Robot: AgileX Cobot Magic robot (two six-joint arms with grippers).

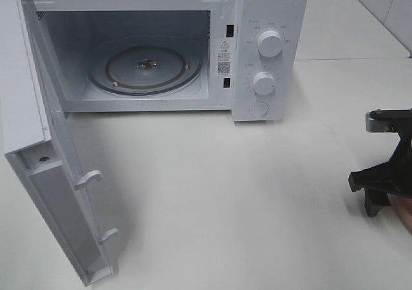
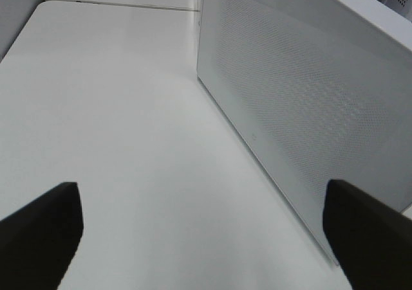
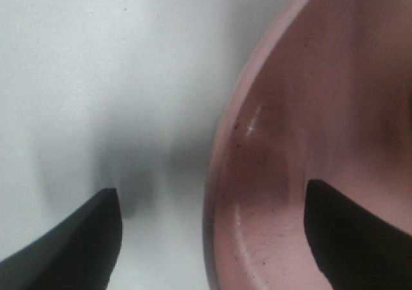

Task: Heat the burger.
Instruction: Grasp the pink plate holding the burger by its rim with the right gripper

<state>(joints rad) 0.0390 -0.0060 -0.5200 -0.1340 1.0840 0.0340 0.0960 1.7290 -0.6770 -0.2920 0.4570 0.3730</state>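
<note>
The burger is out of view in every frame. In the right wrist view my right gripper point(image 3: 212, 238) is open and straddles the rim of a pink plate point(image 3: 309, 110), with one fingertip point(image 3: 77, 238) over the white table and the other inside the plate. In the exterior high view this gripper point(image 1: 376, 190) sits at the far right edge, where a sliver of the plate point(image 1: 405, 218) shows. My left gripper point(image 2: 203, 238) is open and empty, and it does not show in the exterior high view.
The white microwave point(image 1: 270, 52) stands at the back with its door point(image 1: 38, 142) swung wide open to the left. Its glass turntable point(image 1: 145, 68) is bare. The door's perforated outer panel point(image 2: 290, 110) stands close beside my left gripper. White table point(image 1: 225, 193) lies in front of the oven.
</note>
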